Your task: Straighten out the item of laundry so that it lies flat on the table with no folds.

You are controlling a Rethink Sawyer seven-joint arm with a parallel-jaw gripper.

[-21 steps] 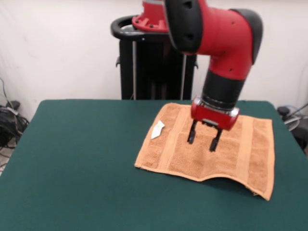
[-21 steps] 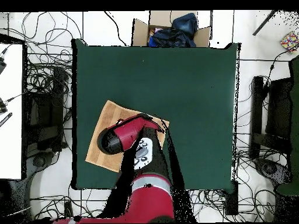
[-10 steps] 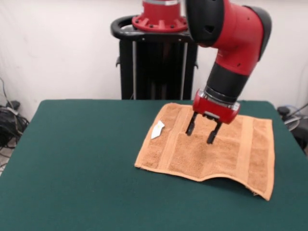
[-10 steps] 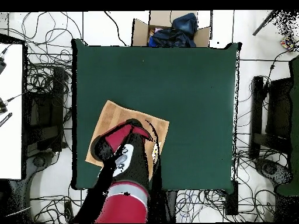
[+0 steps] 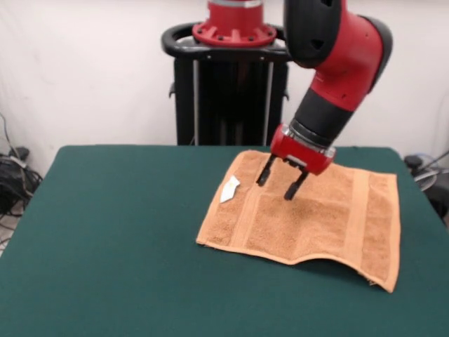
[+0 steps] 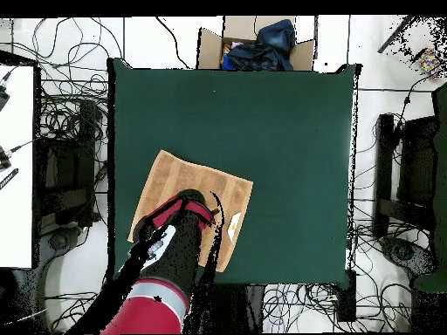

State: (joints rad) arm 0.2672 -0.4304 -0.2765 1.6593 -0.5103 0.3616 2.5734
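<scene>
Because the towel (image 5: 309, 214) is soft and light, a pinch at its raised front edge would likely carry it. It lies spread near the surface (image 5: 112, 239)'s back right corner. Above its middle the gripper (image 5: 277, 180) hangs, fingers (image 5: 264, 172) released, holding nothing.

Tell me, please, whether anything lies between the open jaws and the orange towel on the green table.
Nothing visible does. The gripper hangs with its jaws open just above the towel, over the part near the white tag, with only air beneath it. The table around the towel carries nothing that would block spreading it.
</scene>
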